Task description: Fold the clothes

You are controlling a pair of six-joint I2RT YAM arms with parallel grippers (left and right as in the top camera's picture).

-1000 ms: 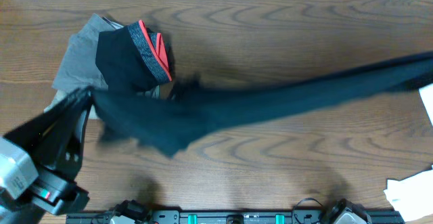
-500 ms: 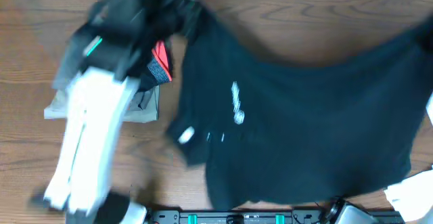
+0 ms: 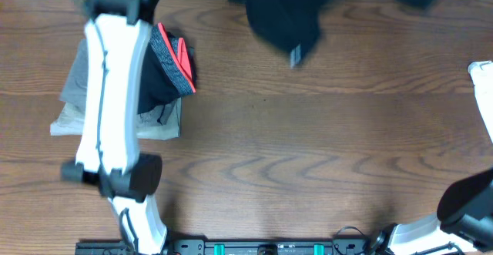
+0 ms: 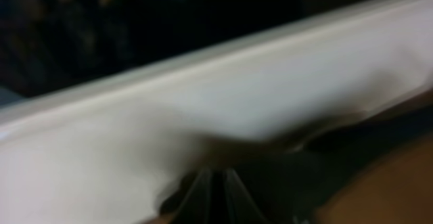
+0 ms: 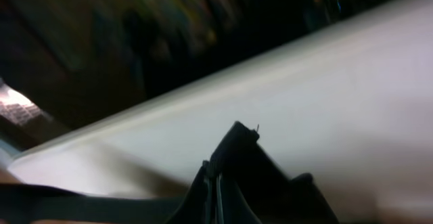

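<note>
The T-shirt [image 3: 286,20] has swung from the middle of the table [image 3: 308,155] to its far edge, bunched and partly out of view, with the left gripper [image 4: 216,187] and right gripper [image 5: 215,190] both pinched shut on its fabric, which looks like a spreading fling with folding not yet begun.
</note>
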